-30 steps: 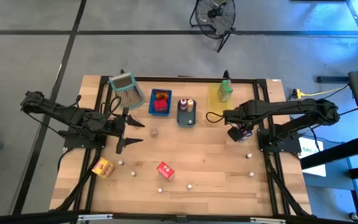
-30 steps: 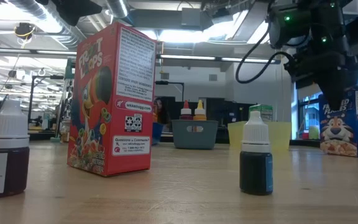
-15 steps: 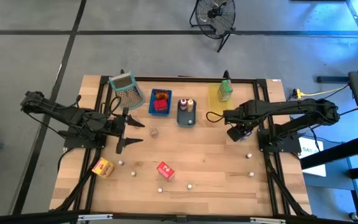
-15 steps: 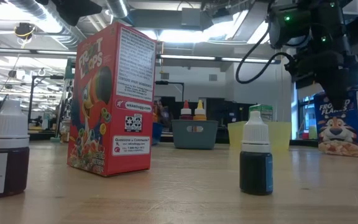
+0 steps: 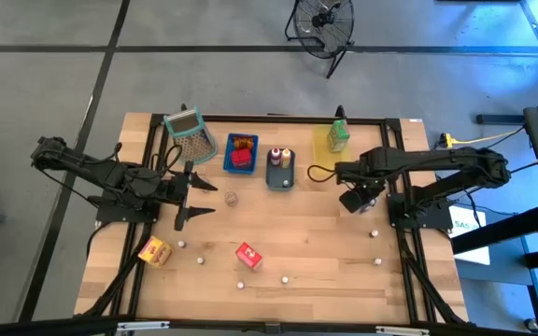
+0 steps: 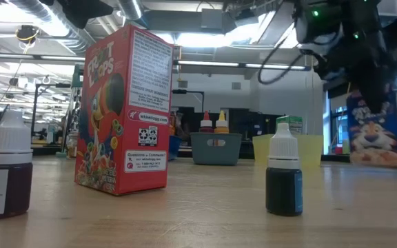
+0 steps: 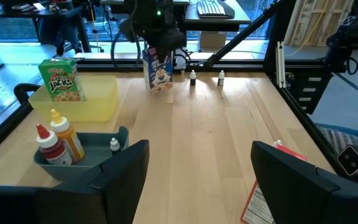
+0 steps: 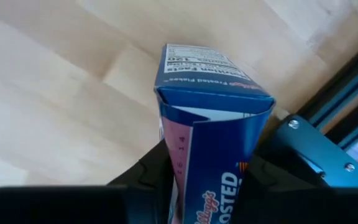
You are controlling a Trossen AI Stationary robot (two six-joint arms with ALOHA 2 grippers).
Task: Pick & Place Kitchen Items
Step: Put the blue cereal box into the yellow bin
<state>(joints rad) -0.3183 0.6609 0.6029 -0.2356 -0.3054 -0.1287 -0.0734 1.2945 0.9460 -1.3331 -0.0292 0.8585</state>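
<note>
Two sauce bottles (image 7: pixel 58 140) in grey tray (image 7: pixel 104 163); green carton (image 7: pixel 61 79) in yellow tray (image 7: pixel 101 99)

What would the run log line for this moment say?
right gripper: shut on Frosted Flakes box, lifted off table | left gripper: open, idle, left-centre | yellow tray: holds Apple Jacks box

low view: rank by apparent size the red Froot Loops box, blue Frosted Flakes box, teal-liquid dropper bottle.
1. Red Froot Loops cardboard box, largest in the view
2. Blue Frosted Flakes box, partly hidden by the right gripper
3. Small white-capped bottle of teal liquid
</note>
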